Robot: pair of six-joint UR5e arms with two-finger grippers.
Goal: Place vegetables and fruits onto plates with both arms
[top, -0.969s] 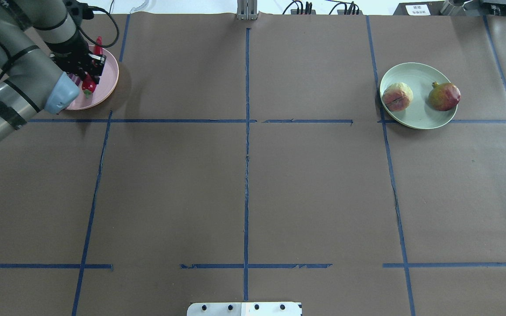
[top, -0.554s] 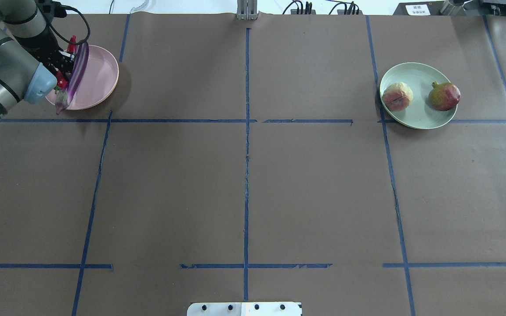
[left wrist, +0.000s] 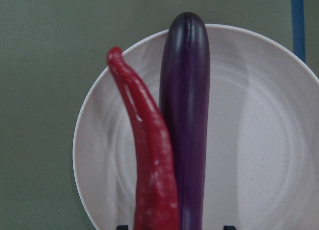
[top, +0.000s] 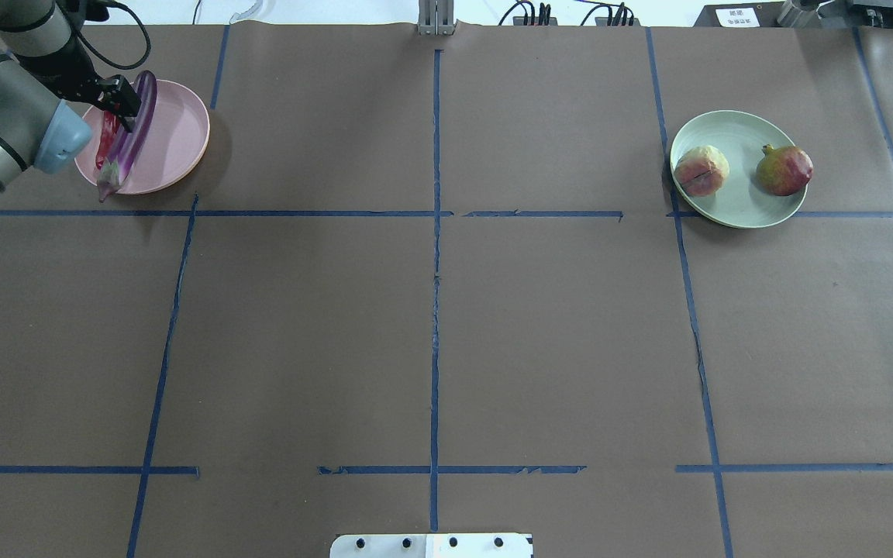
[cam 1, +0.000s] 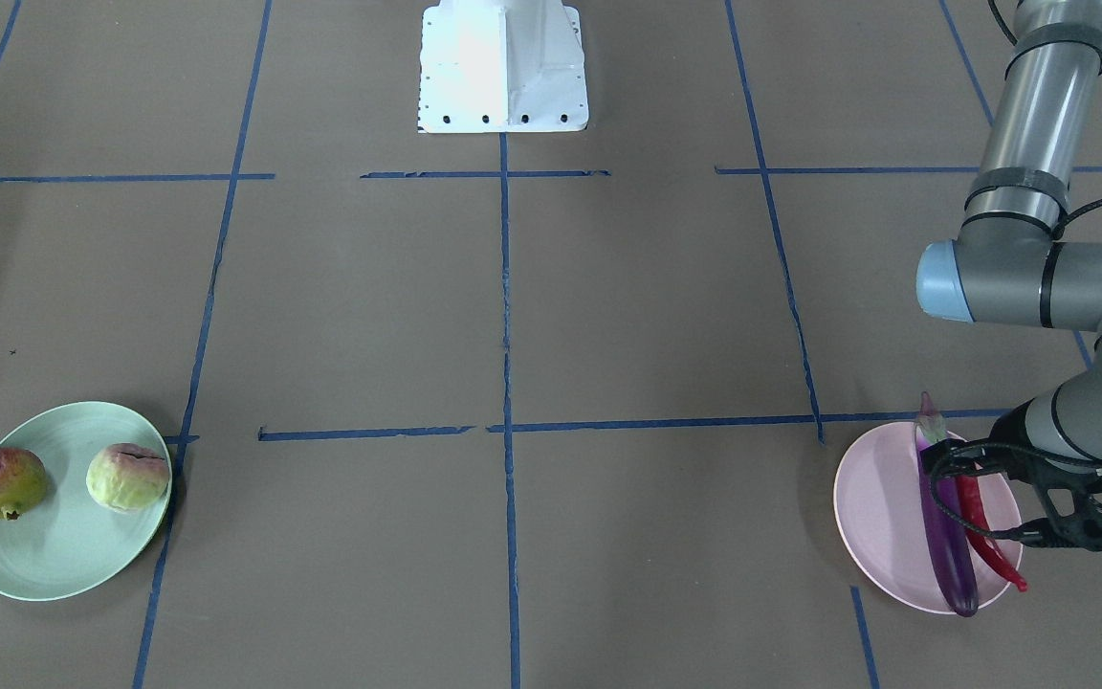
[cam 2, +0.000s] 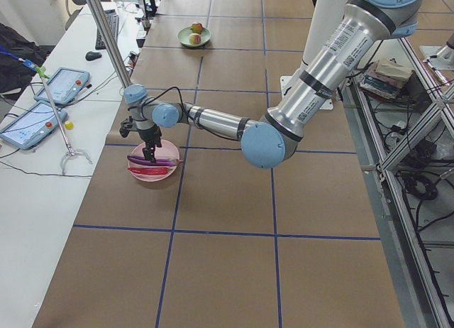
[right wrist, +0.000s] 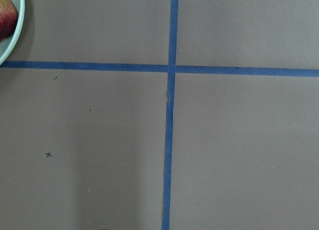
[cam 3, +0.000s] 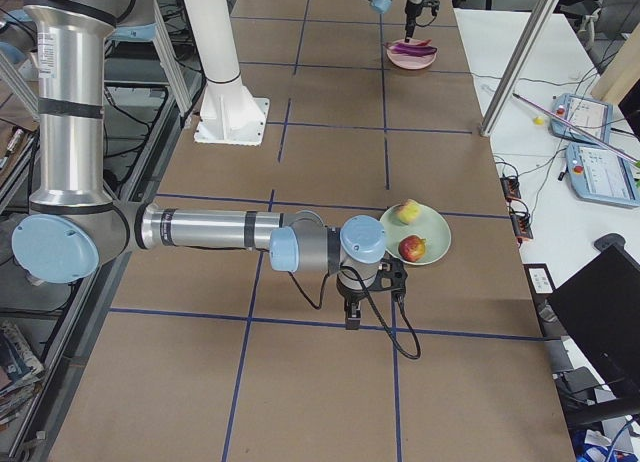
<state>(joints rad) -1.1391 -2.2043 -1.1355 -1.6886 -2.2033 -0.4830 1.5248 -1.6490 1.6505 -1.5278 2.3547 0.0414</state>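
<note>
Left gripper [cam 1: 1085, 524] open wide, empty, over pink plate [cam 1: 881, 517] edge, far left. Eggplant [cam 1: 948, 536], chili [cam 1: 981, 531] lie on it. Right gripper [cam 3: 352, 312]: open wide. Risk: on retreat, left gripper clips overhanging eggplant, rolling it off.

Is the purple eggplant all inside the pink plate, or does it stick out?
It sticks out. The eggplant lies across the pink plate, but its pale stem end pokes past the rim in the overhead view.
</note>
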